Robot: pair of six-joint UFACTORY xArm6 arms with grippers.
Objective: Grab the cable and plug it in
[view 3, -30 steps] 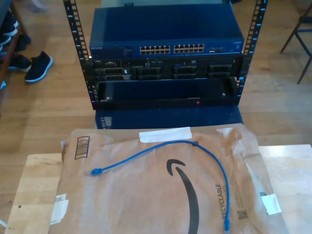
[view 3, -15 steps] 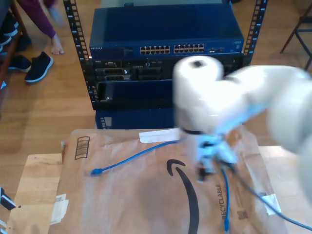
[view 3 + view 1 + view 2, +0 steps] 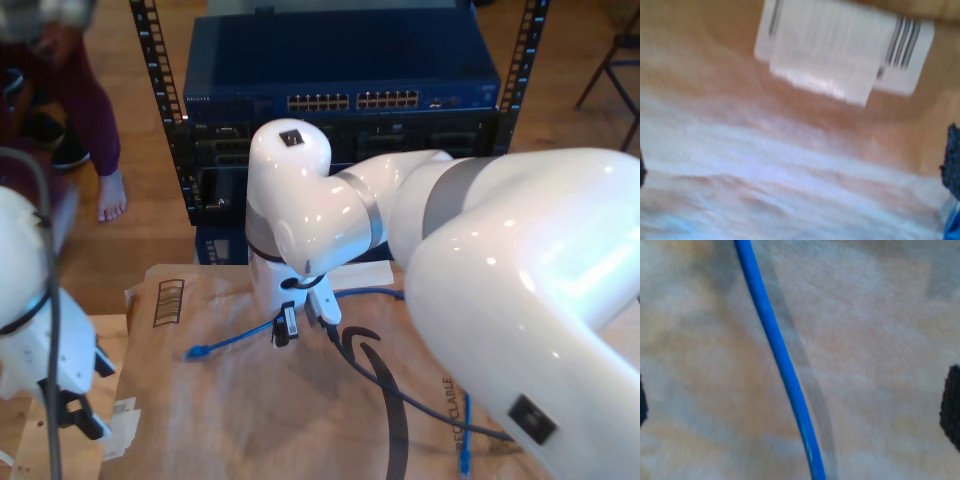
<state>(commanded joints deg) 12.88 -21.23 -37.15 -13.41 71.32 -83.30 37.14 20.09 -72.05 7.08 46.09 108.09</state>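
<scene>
My first gripper point(image 3: 80, 415), a dark claw on a white arm, hangs low at the exterior view's left, over the edge of a crumpled brown paper mailer point(image 3: 200, 420). In its wrist view the claw point(image 3: 797, 170) is spread wide, nothing between its fingers, with a white barcode label point(image 3: 840, 45) on the paper just ahead; the picture is blurred. In the exterior view that label point(image 3: 120, 425) sits just beside the claw.

Further right, the thin bright-blue cable point(image 3: 225, 342) lies loose on the mailer, one small blue plug point(image 3: 197, 351) pointing toward the exterior view's left.

My second gripper point(image 3: 303, 322), on a large glossy white arm reaching in from the exterior view's right, hovers directly above the cable's middle stretch. Its wrist view shows the claw point(image 3: 800, 405) spread wide, with the cable point(image 3: 785, 365) running between the two dark fingertips, touching neither.

A thicker black wire point(image 3: 390, 385) trails from this arm across the mailer. The cable's other end point(image 3: 465, 455) lies near the exterior view's lower right.

Behind stands a black rack with a dark-blue network switch point(image 3: 340, 70).
</scene>
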